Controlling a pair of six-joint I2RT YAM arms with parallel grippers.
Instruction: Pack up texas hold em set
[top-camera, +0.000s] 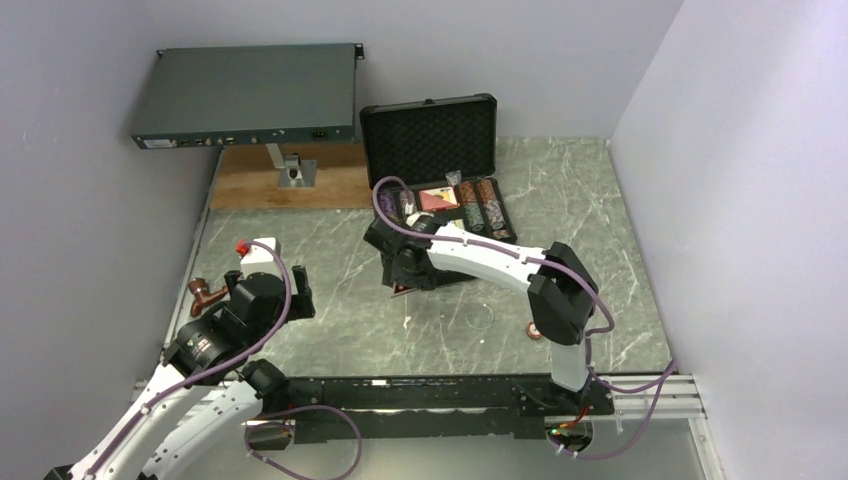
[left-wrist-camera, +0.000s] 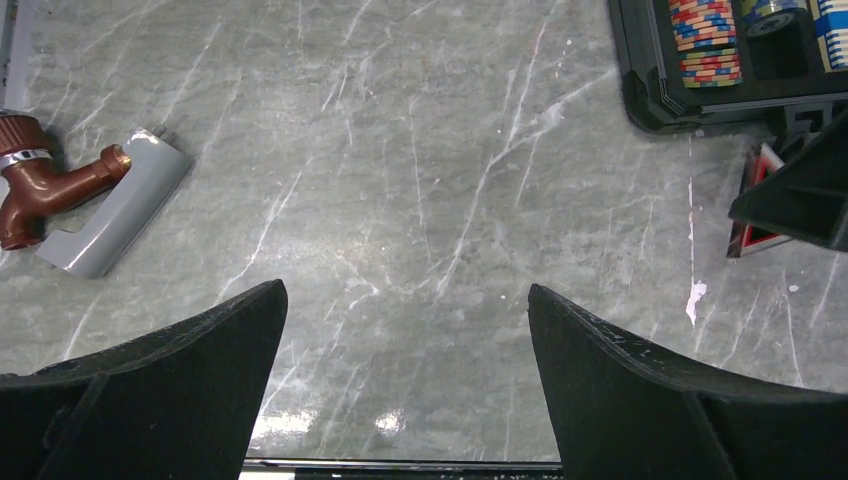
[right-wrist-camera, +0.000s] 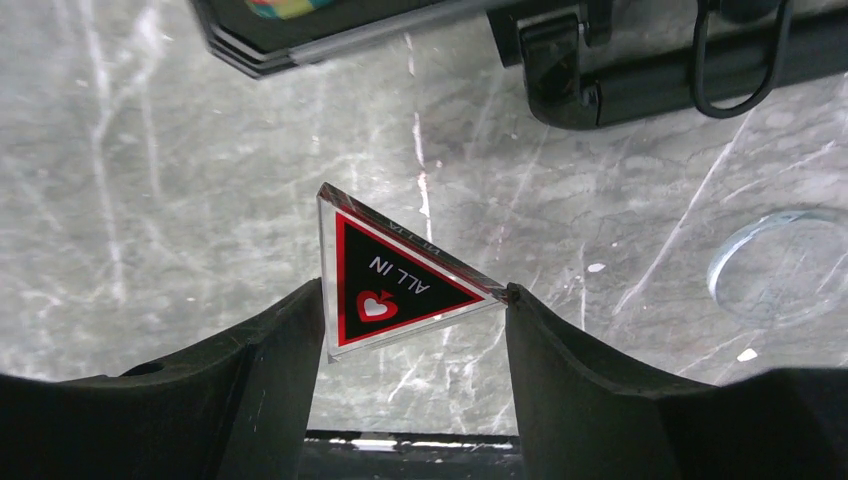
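Gripping the red triangle (right-wrist-camera: 392, 283) by one corner and the side opposite, the right claw (right-wrist-camera: 414, 302) holds it tilted over the worktop (top-camera: 330, 320), just in front of the open black case (top-camera: 430, 140). Rows of chips (top-camera: 480, 206) lie inside the case. The left claw (left-wrist-camera: 406, 300) stands wide open and holds nothing, with a brown tap (left-wrist-camera: 48, 184) lying near it.

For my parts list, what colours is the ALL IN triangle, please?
The triangle is black with a red border; right wrist view.
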